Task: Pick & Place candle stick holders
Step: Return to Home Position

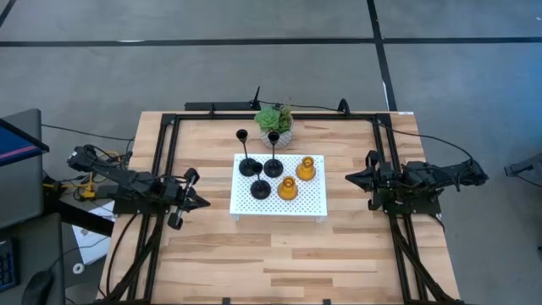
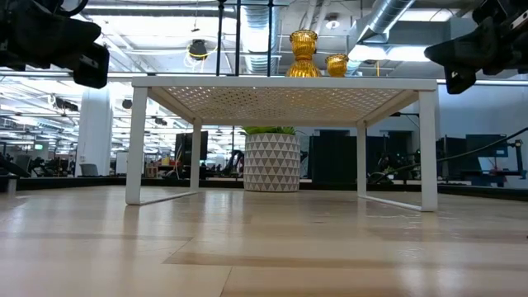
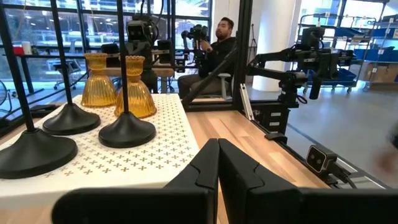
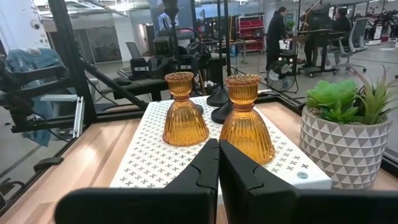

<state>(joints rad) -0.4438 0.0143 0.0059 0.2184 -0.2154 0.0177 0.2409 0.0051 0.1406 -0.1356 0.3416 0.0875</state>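
Note:
A white perforated stand (image 1: 315, 202) sits mid-table. Three black candle stick holders with round bases (image 1: 247, 166) (image 1: 273, 166) (image 1: 259, 189) and two squat amber ones (image 1: 306, 168) (image 1: 287, 188) stand upright on its top. The left wrist view shows the black bases (image 3: 127, 132) in front of the amber pair (image 3: 134, 92). The right wrist view shows the amber pair (image 4: 185, 112) (image 4: 247, 121) nearest. My left gripper (image 1: 206, 203) (image 3: 217, 152) hovers shut and empty left of the stand. My right gripper (image 1: 349, 179) (image 4: 217, 152) hovers shut and empty right of it.
A green plant in a white patterned pot (image 1: 275, 124) (image 4: 345, 134) stands on the table just behind the stand's far edge. A black frame (image 1: 165, 152) runs around the table. There is open wood in front of the stand (image 1: 279, 254). A person (image 3: 221, 43) sits beyond the table.

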